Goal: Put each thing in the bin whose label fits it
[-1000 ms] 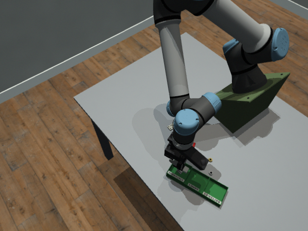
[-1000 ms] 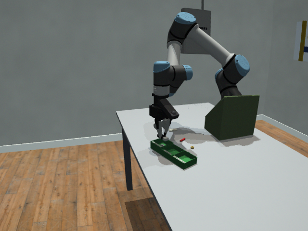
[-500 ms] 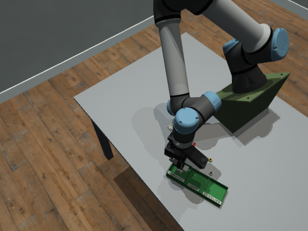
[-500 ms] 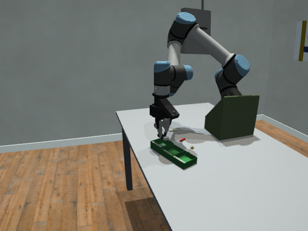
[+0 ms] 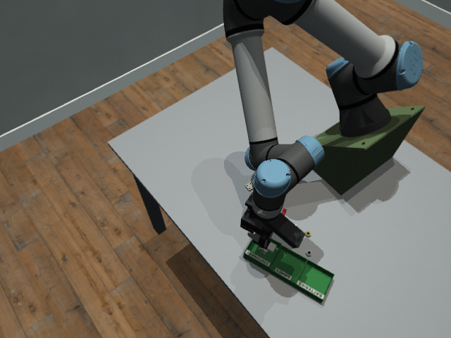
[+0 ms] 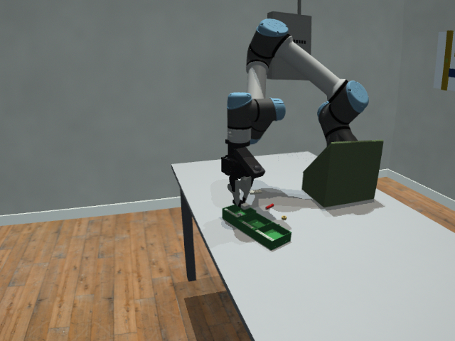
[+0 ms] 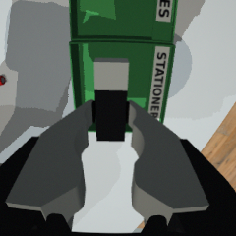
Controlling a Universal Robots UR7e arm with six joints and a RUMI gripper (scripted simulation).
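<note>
The grey table (image 5: pixel 163 145) (image 6: pixel 330 278) carries a green three-part bin (image 5: pixel 287 267) (image 6: pixel 253 228) (image 7: pixel 169 98) and a red cylinder (image 5: pixel 284 211) (image 6: pixel 269 206) (image 7: pixel 2 80).

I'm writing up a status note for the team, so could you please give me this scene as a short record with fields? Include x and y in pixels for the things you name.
gripper: (image 5: pixel 265 245) (image 6: pixel 240 204) (image 7: pixel 111 112) shut on a black-and-grey block (image 5: pixel 271 246) (image 6: pixel 245 205) (image 7: pixel 111 75)
position: over the STATIONERY compartment (image 5: pixel 275 255) (image 7: pixel 148 90)
labels: STATIONERY, GAMES, BATTERIES
bins: upright, joined in one green tray (image 5: pixel 328 289) (image 6: pixel 253 235) (image 7: pixel 123 41)
on table: white dotted tile (image 5: pixel 249 186) (image 6: pixel 256 191), red cylinder (image 5: pixel 284 211) (image 6: pixel 269 206) (image 7: pixel 2 80), brass-coloured ring (image 5: pixel 306 234) (image 6: pixel 282 217), grey nut (image 5: pixel 306 253)
next: probably release the block
</note>
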